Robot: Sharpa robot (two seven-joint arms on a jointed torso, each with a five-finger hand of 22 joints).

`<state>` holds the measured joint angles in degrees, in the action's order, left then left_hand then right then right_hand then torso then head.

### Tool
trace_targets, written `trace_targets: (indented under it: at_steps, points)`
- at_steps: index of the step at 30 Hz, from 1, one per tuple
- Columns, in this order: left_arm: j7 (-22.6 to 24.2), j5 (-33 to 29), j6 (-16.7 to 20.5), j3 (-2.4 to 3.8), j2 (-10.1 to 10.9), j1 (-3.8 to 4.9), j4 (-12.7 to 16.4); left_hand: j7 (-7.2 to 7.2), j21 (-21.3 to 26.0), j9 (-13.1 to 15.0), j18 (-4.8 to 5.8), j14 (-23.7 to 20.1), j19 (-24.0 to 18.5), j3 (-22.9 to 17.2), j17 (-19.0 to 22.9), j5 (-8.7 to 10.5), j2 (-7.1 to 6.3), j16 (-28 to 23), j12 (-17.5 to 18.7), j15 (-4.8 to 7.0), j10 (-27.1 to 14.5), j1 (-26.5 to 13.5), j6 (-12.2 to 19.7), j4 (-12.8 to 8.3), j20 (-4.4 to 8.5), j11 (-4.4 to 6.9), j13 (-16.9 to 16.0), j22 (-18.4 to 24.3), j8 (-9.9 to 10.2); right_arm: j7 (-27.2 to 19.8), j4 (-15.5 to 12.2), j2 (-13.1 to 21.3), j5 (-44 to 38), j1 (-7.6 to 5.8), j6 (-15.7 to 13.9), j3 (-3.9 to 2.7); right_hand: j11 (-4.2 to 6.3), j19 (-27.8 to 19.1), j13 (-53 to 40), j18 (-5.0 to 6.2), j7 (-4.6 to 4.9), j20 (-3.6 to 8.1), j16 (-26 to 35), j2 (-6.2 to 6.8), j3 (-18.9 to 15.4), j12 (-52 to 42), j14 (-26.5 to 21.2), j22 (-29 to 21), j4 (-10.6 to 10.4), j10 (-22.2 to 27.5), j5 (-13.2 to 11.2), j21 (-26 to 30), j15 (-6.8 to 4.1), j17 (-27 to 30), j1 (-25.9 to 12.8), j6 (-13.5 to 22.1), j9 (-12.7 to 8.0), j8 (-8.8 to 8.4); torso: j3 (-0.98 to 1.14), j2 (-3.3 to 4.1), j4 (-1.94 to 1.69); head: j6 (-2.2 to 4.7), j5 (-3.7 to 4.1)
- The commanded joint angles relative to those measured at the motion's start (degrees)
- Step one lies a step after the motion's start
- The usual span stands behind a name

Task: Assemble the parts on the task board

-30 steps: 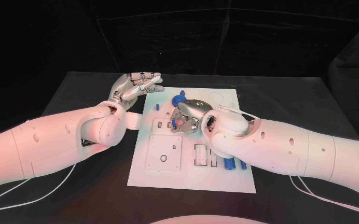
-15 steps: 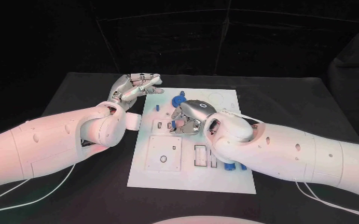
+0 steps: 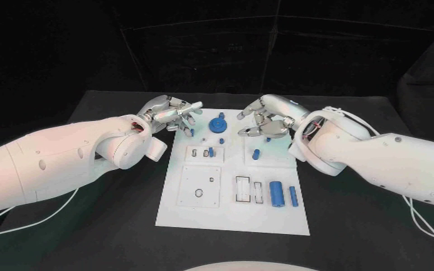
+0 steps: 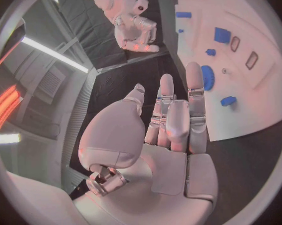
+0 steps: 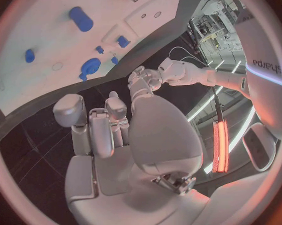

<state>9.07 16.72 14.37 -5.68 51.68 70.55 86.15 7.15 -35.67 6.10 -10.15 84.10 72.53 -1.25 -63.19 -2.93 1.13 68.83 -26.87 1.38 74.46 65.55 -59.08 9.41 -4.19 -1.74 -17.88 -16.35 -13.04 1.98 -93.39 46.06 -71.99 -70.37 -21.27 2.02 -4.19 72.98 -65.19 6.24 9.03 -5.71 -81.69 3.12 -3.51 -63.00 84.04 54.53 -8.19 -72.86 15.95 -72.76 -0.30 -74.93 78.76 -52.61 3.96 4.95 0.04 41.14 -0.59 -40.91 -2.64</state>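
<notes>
1. Lying flat in the middle of the black table [image 3: 100,233], the task board [image 3: 231,214] carries its blue parts: a gear-like round part [image 3: 218,124] near the far edge, a small peg [image 3: 256,154] right of centre, a small piece in a slot [image 3: 211,152] left of centre, and two cylinders [image 3: 283,193] lying side by side near the right edge.
2. A second ago the right hand [image 3: 265,119] was pressed down over the board's centre; it has since lifted and drawn back to the far right corner. It holds nothing, fingers loosely curled and apart.
3. That withdrawal uncovers the centre slots, so the piece there looks seated and released; this is my judgement.
4. The left hand [image 3: 170,113] hovers at the board's far left corner as before, fingers spread and empty.
5. Several pockets remain unfilled and the cylinders lie loose, so the assembly seems only partly done.
</notes>
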Motion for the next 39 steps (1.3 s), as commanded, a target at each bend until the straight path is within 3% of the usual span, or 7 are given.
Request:
trace_targets:
  at_steps: [1,4,7,9,15,24,39]
  points:
    - [-21.53,17.55,-9.08,0.06,-0.5,1.05,-0.31,-0.53,-2.46,0.83,-0.12,2.21,-0.75,2.23,-5.92,0.1,0.26,5.3,-5.5,0.39,-2.67,-1.54,0.63,1.97,0.32,-0.18,-4.72,-1.86,-1.73,-4.84,0.43,1.4,12.77,-0.83,2.84,0.01,0.33,-0.44,0.09,0.6,-0.06,0.09,0.37,-0.15,-0.28,0.29,2.4,-0.37,0.07,-0.02,0.42,0.33,-0.25,-0.95,0.58,-0.42,0.06,0.42,0.32,-0.86,0.18,-0.11,-0.34]
    - [-26.65,22.99,-10.96,0.06,-1.0,1.73,-0.37,-1.21,-7.55,2.29,0.1,3.72,0.16,4.38,-15.09,-0.64,0.56,12.81,-12.24,1.07,-3.29,-1.92,-0.32,3.5,0.67,0.85,-9.92,-6.65,-4.79,-4.91,0.67,2.56,14.29,-1.31,2.81,0.0,0.37,-0.41,0.15,0.61,-0.1,0.13,0.43,-0.21,-0.45,0.3,2.42,-0.47,0.03,-0.09,0.49,0.43,-0.29,-0.93,0.55,-0.54,0.07,0.52,0.51,-0.98,0.18,-0.18,-0.56]
    - [-31.37,27.73,-13.01,0.06,-2.08,2.5,-0.53,-2.71,-25.85,6.5,3.04,5.27,4.82,7.65,-24.17,-0.23,1.37,19.44,-31.71,2.05,-2.02,-0.62,0.07,5.08,1.76,1.68,-30.26,-29.28,-11.35,-5.0,0.96,3.37,15.23,-1.65,2.56,0.0,0.4,-0.3,0.12,0.59,-0.14,0.17,0.45,-0.29,-0.67,0.19,2.46,-0.43,-0.09,-0.23,0.52,0.46,-0.33,-0.98,0.42,-0.63,0.08,0.61,0.8,-1.18,0.09,-0.35,-0.6]
    - [-34.12,29.87,-14.63,0.06,-2.74,2.82,-0.5,-3.14,-30.18,8.57,3.55,5.64,5.57,9.08,-25.76,0.03,1.67,20.5,-35.64,2.31,-1.47,-0.33,1.07,5.73,1.93,2.01,-34.49,-34.73,-14.09,-4.91,1.27,3.48,15.45,-1.76,2.58,-0.01,0.41,-0.28,0.11,0.58,-0.15,0.18,0.44,-0.32,-0.7,0.17,2.47,-0.43,-0.1,-0.26,0.53,0.47,-0.34,-1.0,0.41,-0.64,0.08,0.62,0.9,-1.28,0.11,-0.32,-0.68]
    - [-40.28,33.29,-19.2,0.05,-4.89,3.83,-0.79,-3.14,-34.45,10.5,4.46,5.01,7.65,10.74,-23.56,0.13,2.17,19.03,-34.3,2.61,-3.9,-0.35,3.07,6.58,2.01,1.95,-32.76,-40.77,-16.27,-4.49,1.9,3.13,15.09,-1.91,2.77,-0.01,0.43,-0.24,0.12,0.58,-0.17,0.2,0.49,-0.36,-0.76,0.15,2.47,-0.44,-0.11,-0.31,0.59,0.49,-0.35,-0.95,0.44,-0.68,0.08,0.66,0.98,-1.3,0.09,-0.45,-0.82]
    - [-42.59,35.18,-19.88,0.02,-8.6,4.28,-2.14,-4.21,-41.54,14.58,6.23,5.9,11.25,12.93,-26.81,0.16,3.24,21.17,-39.65,3.27,-0.73,0.12,3.79,6.74,2.68,2.78,-39.12,-51.82,-21.72,-3.78,2.34,2.77,14.23,-1.97,2.72,-0.01,0.46,-0.21,0.14,0.58,-0.2,0.22,0.53,-0.4,-0.84,0.14,2.48,-0.49,-0.09,-0.35,0.68,0.54,-0.38,-0.92,0.49,-0.74,0.08,0.72,0.85,-1.17,0.15,-0.48,-0.96]
    - [-43.87,35.4,-20.72,-0.23,-12.22,4.56,-3.94,-4.76,-44.14,18.44,6.87,5.9,12.13,14.96,-26.81,0.05,4.11,21.17,-41.95,3.71,0.55,-0.48,5.41,6.71,3.06,3.34,-41.9,-55.88,-25.84,-3.14,3.01,1.96,12.45,-1.98,2.9,-0.01,0.56,-0.04,0.34,0.58,-0.29,0.34,0.63,-0.57,-1.23,0.21,2.55,-0.63,-0.12,-0.48,1.26,0.72,-0.48,-0.91,0.61,-0.82,0.06,0.87,0.78,-1.1,0.09,-0.85,-0.91]
